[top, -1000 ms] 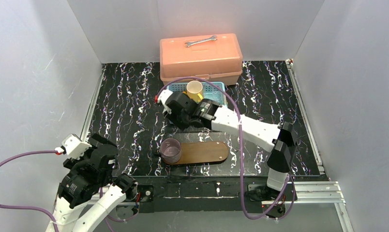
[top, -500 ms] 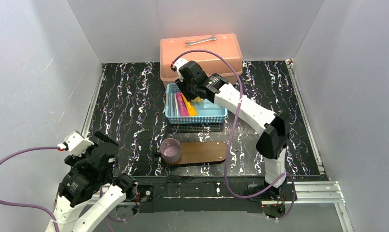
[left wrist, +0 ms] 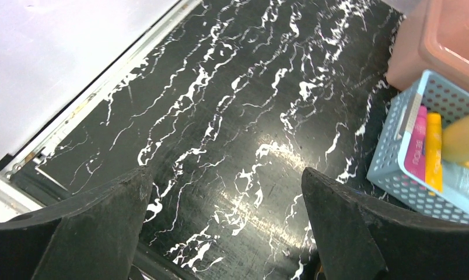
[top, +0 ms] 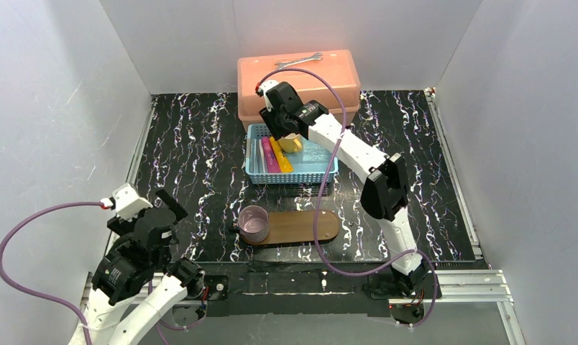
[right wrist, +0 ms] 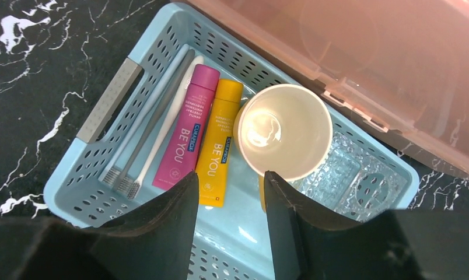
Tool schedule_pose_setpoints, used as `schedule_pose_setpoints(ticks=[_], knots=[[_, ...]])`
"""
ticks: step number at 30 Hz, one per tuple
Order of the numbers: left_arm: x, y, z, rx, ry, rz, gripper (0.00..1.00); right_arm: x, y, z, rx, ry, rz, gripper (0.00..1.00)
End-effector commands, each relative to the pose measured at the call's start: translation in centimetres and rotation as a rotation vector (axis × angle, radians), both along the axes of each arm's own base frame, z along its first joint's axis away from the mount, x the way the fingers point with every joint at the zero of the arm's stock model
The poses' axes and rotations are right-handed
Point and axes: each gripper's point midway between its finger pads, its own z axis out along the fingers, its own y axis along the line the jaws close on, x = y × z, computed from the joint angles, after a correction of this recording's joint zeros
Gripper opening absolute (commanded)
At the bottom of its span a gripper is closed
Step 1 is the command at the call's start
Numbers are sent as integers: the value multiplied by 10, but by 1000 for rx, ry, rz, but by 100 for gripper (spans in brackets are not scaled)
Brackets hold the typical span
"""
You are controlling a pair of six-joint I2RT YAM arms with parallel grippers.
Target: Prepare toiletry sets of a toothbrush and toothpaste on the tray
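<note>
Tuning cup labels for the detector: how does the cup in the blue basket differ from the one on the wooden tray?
Look: the yellow cup is opaque and pale; the purple cup is see-through.
Place: the yellow cup stands in the blue basket beside the toothpaste tubes; the purple cup stands alone on the left end of the tray.
Shared: both are upright, mouths up, apparently empty.

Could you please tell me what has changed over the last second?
The right gripper swung from the basket's near side to its far end, above the yellow cup, jaws apart; nothing visibly grasped. The left gripper shifted slightly, open. Tray, purple cup and wrench stayed put.
</note>
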Motion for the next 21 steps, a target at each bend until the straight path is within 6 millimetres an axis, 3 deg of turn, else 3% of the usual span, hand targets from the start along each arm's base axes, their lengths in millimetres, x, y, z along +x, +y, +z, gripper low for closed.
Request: schedule_pose_setpoints(ticks=[1, 9, 21], knots=[[10, -18, 0, 23, 10, -125, 99, 21, 7, 10, 52, -38, 1, 53], [17, -37, -2, 30, 37, -240, 99, 38, 9, -17, 51, -18, -16, 53], [18, -40, -4, 34, 48, -259, 99, 48, 18, -47, 49, 14, -20, 48]])
